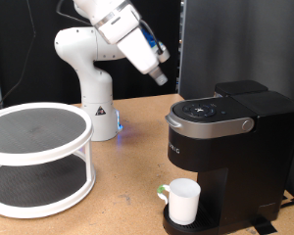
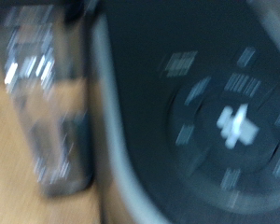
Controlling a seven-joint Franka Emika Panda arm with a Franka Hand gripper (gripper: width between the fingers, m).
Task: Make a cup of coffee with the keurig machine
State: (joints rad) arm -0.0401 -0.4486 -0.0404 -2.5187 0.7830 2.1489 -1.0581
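Cup [image 1: 182, 200] sits on keurig [image 1: 225, 147] drip tray, lid down. Gripper [image 1: 159, 70] hovers above the buttons; finger state unclear. Brewing apparently not started.

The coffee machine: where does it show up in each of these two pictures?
Exterior view: the keurig machine stands at the exterior view's right, with the cup on its drip tray and the gripper in the air above it.
Wrist view: a blurred close-up of its dark top fills most of the picture.
Shared landmark: the round button panel on its lid.
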